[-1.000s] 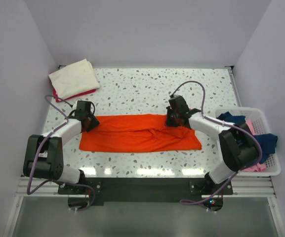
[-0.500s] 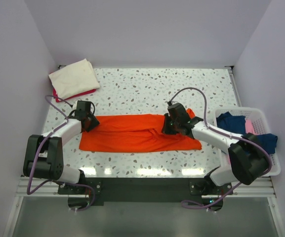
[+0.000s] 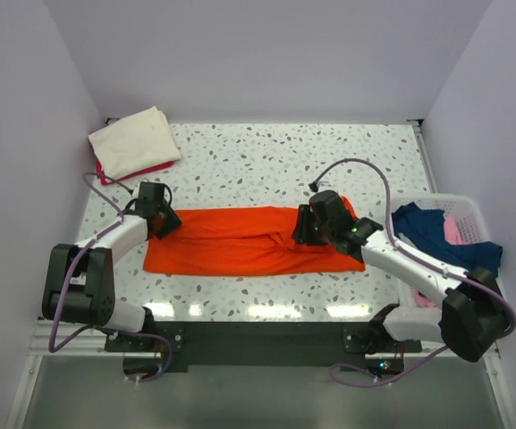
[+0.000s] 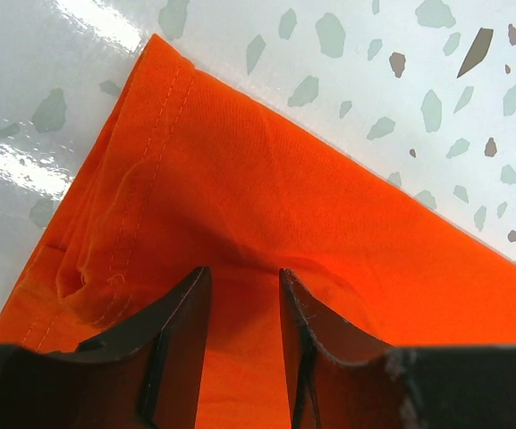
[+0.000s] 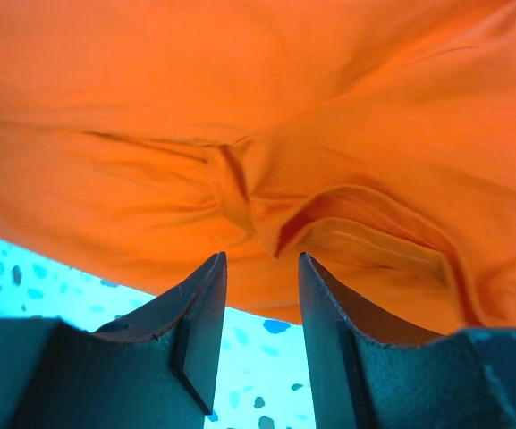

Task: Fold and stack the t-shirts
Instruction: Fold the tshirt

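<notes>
The left arm reaches forward from its base at the near left corner, forearm angled inward, and sets the left tool point(image 3: 155, 219) down on the left end of the orange t-shirt point(image 3: 240, 241). At the far left corner of the desk point(image 3: 266, 161) a folded cream t-shirt point(image 3: 135, 140) lies on a magenta t-shirt point(image 3: 146, 170), well apart from the arm. In the left wrist view the left tool point(image 4: 244, 273) has its fingers part way spread, their tips on the orange cloth near its hemmed corner, with nothing pinched between them. The orange t-shirt lies as a long folded band across the near middle of the desk. The right arm stretches low and leftward from the near right corner, its right tool point(image 3: 309, 228) over the band's right portion. Its fingers point(image 5: 206, 295) stand spread, just short of a raised wrinkle. On the right, a white lattice basket point(image 3: 494, 308) holds a navy blue shirt point(image 3: 427, 223) and a pale pink shirt point(image 3: 454, 231).
</notes>
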Robot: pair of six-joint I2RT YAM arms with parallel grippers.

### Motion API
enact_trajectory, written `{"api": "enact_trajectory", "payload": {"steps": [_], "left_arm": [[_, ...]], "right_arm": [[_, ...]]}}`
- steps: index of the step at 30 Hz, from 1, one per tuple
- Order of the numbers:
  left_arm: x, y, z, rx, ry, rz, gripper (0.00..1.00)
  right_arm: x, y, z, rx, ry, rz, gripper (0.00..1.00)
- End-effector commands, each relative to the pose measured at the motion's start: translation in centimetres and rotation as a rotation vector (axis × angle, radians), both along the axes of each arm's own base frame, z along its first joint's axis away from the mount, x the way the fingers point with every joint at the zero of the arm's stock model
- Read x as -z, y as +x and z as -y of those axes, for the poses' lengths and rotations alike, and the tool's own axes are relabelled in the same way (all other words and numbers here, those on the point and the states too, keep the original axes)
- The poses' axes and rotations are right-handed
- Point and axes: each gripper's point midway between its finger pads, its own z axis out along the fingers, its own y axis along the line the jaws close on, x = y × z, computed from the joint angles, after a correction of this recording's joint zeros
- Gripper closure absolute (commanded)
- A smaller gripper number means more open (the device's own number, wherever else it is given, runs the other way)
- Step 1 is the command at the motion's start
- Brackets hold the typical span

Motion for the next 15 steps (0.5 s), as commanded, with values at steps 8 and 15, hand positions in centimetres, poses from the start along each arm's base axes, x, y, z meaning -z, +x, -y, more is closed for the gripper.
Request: {"api": "enact_trajectory", "payload": {"steps": [8, 15], "left_arm": [[-2.0, 2.3, 0.4, 0.017, -0.023, 0.090, 0.59], [-2.0, 2.3, 0.5, 0.024, -0.025, 0.090, 0.59]], "right_arm": [[0.9, 5.5, 8.3, 0.270, -0.272, -0.017, 0.65], [4.1, 4.7, 8.7, 0.258, -0.293, -0.091, 0.68]]}}
